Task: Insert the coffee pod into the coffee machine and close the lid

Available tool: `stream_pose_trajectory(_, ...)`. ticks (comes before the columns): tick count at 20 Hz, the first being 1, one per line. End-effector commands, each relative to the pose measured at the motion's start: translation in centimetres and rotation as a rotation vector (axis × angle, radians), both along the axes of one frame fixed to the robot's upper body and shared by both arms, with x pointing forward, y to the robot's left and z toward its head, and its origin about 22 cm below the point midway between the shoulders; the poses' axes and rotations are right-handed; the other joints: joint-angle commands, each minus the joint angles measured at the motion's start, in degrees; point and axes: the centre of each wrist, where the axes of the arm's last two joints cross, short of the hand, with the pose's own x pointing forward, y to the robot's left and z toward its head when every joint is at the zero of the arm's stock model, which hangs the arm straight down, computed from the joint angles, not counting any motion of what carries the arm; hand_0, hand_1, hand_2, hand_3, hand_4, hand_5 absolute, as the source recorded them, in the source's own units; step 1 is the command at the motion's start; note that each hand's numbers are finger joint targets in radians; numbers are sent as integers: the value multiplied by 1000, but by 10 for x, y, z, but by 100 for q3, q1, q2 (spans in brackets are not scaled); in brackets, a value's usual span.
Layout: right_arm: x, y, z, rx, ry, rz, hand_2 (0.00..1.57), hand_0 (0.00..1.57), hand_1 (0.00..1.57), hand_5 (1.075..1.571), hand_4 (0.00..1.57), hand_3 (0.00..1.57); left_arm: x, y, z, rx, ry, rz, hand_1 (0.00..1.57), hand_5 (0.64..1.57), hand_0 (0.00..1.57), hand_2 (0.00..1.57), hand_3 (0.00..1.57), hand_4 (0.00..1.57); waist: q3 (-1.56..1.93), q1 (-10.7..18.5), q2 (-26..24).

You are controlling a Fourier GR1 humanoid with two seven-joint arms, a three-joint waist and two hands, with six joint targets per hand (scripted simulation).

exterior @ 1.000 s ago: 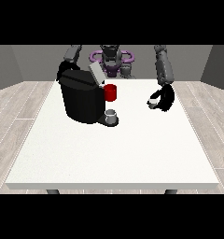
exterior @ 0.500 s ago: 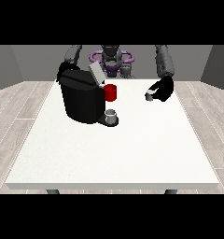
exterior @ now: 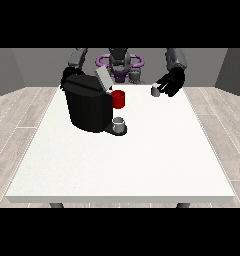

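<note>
The hand at the view's right (exterior: 170, 84) hangs raised above the surface (exterior: 142, 160), its fingers curled round the grey coffee pod (exterior: 155, 90), right of the coffee machine (exterior: 87, 102).

The large white rectangular table (exterior: 142, 160) bears a bulky black coffee machine (exterior: 87, 106), well apart from the hand (exterior: 171, 82) at the view's right.

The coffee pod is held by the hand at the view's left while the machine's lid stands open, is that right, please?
Not quite: the front view shows the coffee pod held by the hand at the view's right. The coffee machine does have its lid open.
</note>
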Motion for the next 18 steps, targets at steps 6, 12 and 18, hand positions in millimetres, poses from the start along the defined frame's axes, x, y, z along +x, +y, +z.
stream_pose_trajectory(6,7,-10,-3,17,7,12,0,0,0,1571,489,0,15,-43,22,-30,33,-21,1253,1571,1253,1328,1281,537,-1,-33,-189)
stream_pose_trajectory(12,0,27,-4,31,-62,47,0,0,0,1571,500,0,26,-73,49,-42,-42,16,1272,1571,1272,1307,1244,512,-1,-291,-76)
stream_pose_trajectory(18,16,6,18,-26,-57,45,0,0,0,1571,492,0,31,-67,99,-38,-100,30,1260,1571,1260,1318,1258,490,-2,-568,107)
